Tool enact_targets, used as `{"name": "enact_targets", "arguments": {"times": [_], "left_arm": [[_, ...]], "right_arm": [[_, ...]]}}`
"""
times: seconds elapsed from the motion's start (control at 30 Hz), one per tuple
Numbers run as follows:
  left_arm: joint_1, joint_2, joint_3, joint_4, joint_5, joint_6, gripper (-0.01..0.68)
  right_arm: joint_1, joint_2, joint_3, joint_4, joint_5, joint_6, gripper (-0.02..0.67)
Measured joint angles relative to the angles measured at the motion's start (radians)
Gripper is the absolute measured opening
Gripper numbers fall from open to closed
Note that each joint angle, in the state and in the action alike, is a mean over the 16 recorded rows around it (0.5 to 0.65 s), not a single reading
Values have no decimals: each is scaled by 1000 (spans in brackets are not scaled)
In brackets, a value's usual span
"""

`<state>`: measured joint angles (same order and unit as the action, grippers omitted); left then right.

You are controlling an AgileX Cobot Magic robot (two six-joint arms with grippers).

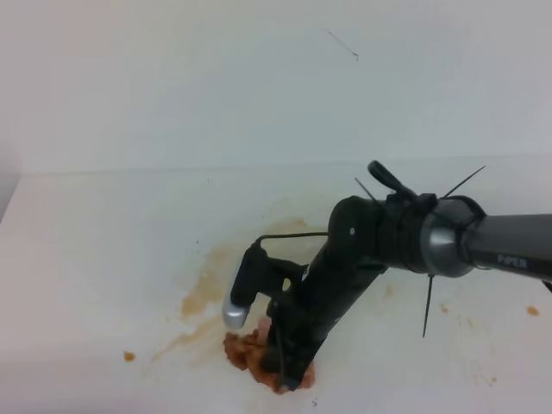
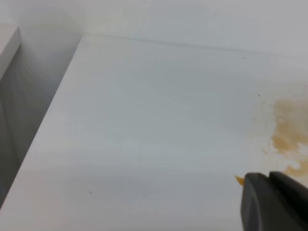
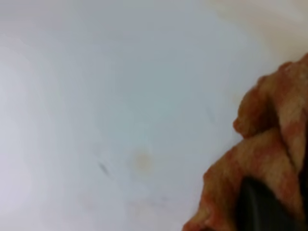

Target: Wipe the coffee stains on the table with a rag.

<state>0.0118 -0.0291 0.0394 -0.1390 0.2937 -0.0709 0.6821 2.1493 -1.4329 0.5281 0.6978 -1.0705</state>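
Surface: broad white table, smooth and matte, meeting a plain white wall along a straight rear edge. Thin dark hairline mark noted high on the wall. In the left wrist view, table's left edge dropping to a grey gap, with a second white ledge at the far upper left.

Soiling: coffee stains spread across the middle of the table, amber-tan, ragged, with a paler arc toward the rear and a streak running forward and left. Isolated brown spots to the left of the main blotch and near the right edge. Same staining seen at the right margin of the left wrist view, with fine specks beside it.

Rag: lumpy pinkish wad blotched brown, lying on the table at the front edge of the stains, directly under the right gripper. In the right wrist view, rag filling the lower right corner, one dark fingertip pressed into its folds. Jaws drawn narrow, pinching the cloth.

Left gripper: only a dark blurred portion visible at the lower right of its own camera, above bare table; opening not determinable.
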Motion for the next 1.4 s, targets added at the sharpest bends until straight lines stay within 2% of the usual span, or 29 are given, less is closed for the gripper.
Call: {"name": "enact_targets", "arguments": {"times": [0.2, 0.37, 0.8, 1.1, 1.27, 1.4], "left_arm": [[0, 0, 0, 0, 0, 0, 1], [0, 0, 0, 0, 0, 0, 1], [0, 4, -2, 0, 1, 0, 0], [0, 2, -2, 0, 1, 0, 0], [0, 0, 0, 0, 0, 0, 1], [0, 0, 0, 0, 0, 0, 1]], "right_arm": [[19, 7, -22, -15, -42, 22, 45], [-15, 34, -84, -43, -56, 55, 35], [-221, 190, -379, -118, 65, 171, 16], [-395, 216, -451, -177, 138, 243, 17], [-447, 204, -451, -127, 178, 223, 14], [-436, 199, -450, -43, 202, 186, 14]]}}
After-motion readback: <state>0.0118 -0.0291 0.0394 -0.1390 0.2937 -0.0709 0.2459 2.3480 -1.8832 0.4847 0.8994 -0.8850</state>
